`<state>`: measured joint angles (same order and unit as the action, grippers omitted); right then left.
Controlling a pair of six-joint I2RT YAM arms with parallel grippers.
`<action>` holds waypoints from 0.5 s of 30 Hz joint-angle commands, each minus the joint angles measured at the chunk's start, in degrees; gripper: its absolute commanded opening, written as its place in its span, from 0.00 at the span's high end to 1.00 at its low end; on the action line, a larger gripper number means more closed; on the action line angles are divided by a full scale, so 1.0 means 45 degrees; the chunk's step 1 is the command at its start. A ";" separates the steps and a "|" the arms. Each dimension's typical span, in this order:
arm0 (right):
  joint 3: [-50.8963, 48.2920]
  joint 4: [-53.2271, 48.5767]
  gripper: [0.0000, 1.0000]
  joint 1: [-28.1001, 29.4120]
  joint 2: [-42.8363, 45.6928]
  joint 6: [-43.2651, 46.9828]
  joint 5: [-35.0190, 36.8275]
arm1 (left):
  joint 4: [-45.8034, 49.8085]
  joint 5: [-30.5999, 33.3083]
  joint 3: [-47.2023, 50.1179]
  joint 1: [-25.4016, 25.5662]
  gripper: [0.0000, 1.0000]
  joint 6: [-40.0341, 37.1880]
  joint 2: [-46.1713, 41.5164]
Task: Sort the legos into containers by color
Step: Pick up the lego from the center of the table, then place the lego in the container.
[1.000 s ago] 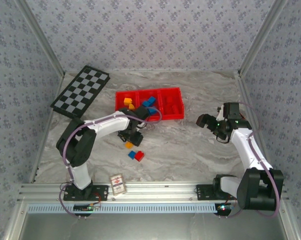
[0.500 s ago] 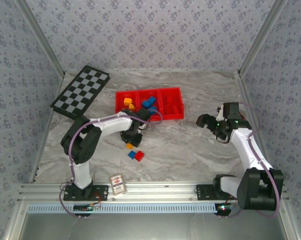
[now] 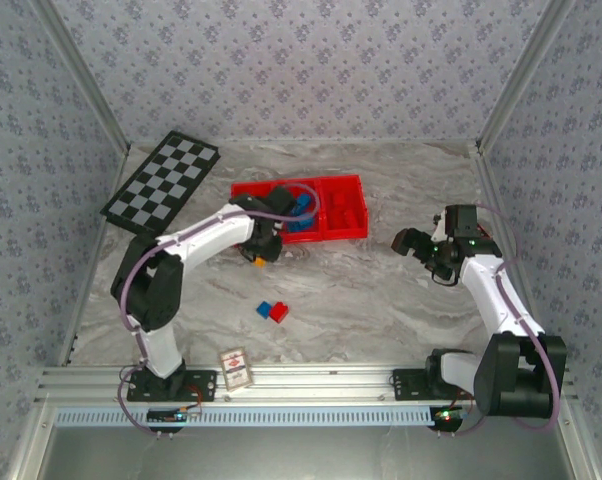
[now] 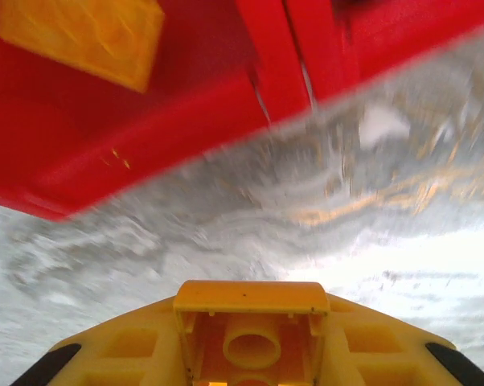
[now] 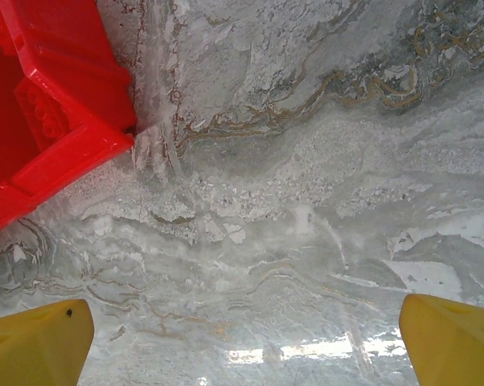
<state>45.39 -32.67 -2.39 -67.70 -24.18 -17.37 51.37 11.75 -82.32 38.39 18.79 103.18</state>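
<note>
Plastic, so likely hard, light and slick: the small orange-yellow lego brick [image 4: 250, 322] sat pinched by its flat sides in the left hand [image 3: 259, 249] — beside the red plastic tray [image 4: 145, 137]. Right hand [image 3: 413, 241] hung spread.

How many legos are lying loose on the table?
2: a blue lego beside a red lego, near the front. The left gripper holds an orange lego; its arm might hide more.

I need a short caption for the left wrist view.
Left gripper holds an orange-yellow brick near the red tray.
</note>
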 commanded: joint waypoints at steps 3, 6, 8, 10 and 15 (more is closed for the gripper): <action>0.0378 -0.0206 0.00 0.0091 -0.0015 -0.0006 0.0196 | 0.0540 0.0844 -0.2026 -0.1063 0.69 0.0355 0.0262; 0.0391 -0.0337 0.00 0.0017 0.0117 0.0175 0.0182 | 0.0083 0.0783 -0.2757 -0.1757 0.69 0.0405 0.0864; 0.0364 -0.0338 0.00 -0.0053 0.0181 0.0233 0.0162 | -0.0092 0.0751 -0.3232 -0.2126 0.69 0.0401 0.1348; 0.0330 -0.0631 0.00 -0.0145 0.0182 0.0309 0.0149 | -0.0171 0.0892 -0.3792 -0.2383 0.69 0.0357 0.1896; 0.0206 -0.0611 0.00 -0.0393 0.0143 0.0390 0.0034 | -0.0212 0.1273 -0.4782 -0.2613 0.66 0.0483 0.3002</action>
<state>45.41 -33.65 -3.49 -67.81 -23.66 -17.37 50.13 15.84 -100.71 26.59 19.90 115.04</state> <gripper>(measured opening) 0.996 0.338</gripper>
